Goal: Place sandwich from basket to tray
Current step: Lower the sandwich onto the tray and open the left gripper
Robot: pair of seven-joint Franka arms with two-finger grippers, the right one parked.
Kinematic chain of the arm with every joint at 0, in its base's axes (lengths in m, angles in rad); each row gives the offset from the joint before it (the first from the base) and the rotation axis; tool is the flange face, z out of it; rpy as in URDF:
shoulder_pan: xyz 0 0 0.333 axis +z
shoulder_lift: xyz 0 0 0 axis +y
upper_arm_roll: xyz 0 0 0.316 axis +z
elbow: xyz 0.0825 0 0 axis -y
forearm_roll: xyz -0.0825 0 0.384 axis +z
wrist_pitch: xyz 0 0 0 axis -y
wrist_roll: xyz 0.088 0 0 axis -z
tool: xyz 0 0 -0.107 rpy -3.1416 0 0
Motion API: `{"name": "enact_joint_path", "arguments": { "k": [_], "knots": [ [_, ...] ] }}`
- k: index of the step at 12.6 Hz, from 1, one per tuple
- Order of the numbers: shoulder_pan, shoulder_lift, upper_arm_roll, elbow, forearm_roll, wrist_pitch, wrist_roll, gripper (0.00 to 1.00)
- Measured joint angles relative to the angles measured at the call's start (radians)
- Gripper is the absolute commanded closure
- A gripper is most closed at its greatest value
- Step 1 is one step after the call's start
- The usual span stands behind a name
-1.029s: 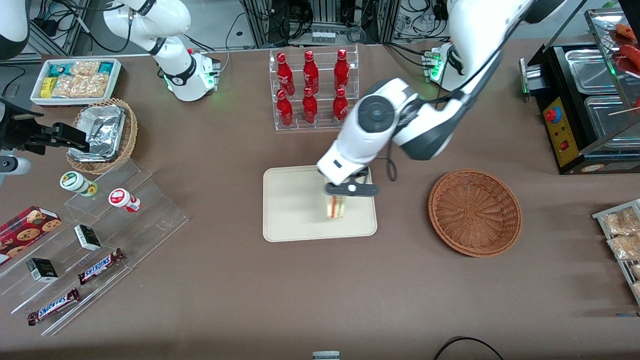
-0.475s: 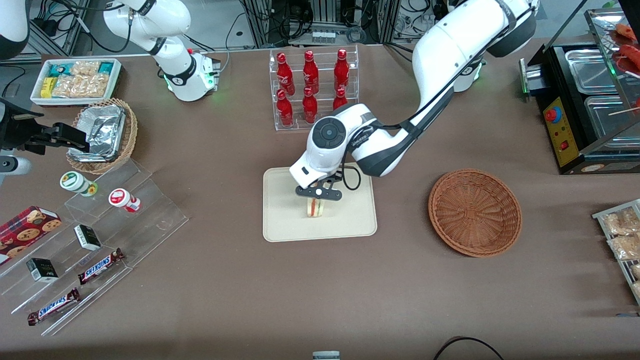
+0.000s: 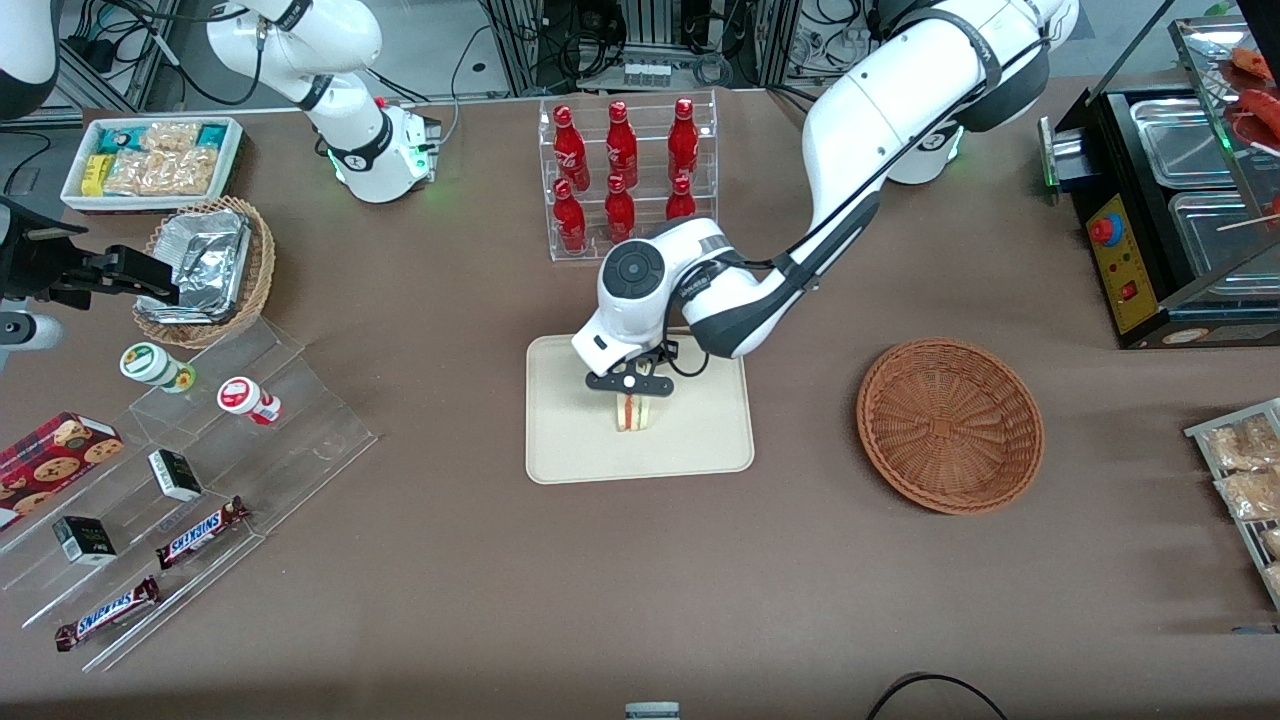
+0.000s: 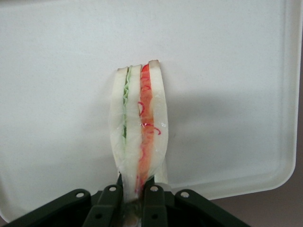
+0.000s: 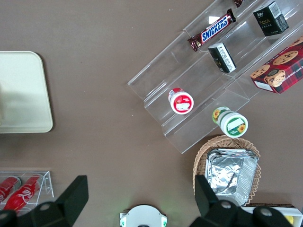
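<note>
Table (image 3: pixel 600 580), brown cloth, fills your front view. Left arm (image 3: pixel 880 110) comes in from the upper right of the frame and bends down to the centre.

Tray (image 3: pixel 570 440) sits mid-frame, flat on the cloth. In the wrist view the tray (image 4: pixel 227 71) fills nearly the whole shot, with one rounded corner showing.

Basket (image 3: pixel 950 425) is at centre right of the front view, well apart from the tray, toward the working arm's end of the table. You can see only bare weave inside it.

Bottle rack (image 3: pixel 625 175) holds red bottles at upper centre, farther from the front camera than the tray. Foil-lined basket (image 3: pixel 205 270) is at the left of the frame, with a white snack box (image 3: pixel 150 160) above it. Clear stepped shelf (image 3: pixel 200 480) with candy bars and small boxes is at lower left.

Gripper (image 3: pixel 628 383) hangs over the tray's middle. In the wrist view the gripper (image 4: pixel 134 196) has its fingers (image 4: pixel 151 194) pinching one end of the sandwich (image 4: pixel 139 127).

Sandwich (image 3: pixel 632 412) is over the tray, inside its rim, just nearer the front camera than the gripper. It stands on edge with the red and green filling facing up. You can't tell from either view whether its lower end touches the tray surface.
</note>
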Motion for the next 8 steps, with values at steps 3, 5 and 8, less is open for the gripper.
{"name": "enact_joint_path", "arguments": {
  "k": [3,5,8],
  "knots": [
    [-0.003,0.004,0.001,0.0,0.004,0.001,-0.003,0.0],
    [-0.003,0.005,0.001,0.002,0.007,0.003,-0.004,0.0],
    [-0.003,0.004,0.0,0.02,0.014,0.004,-0.02,0.0]
  ]
}}
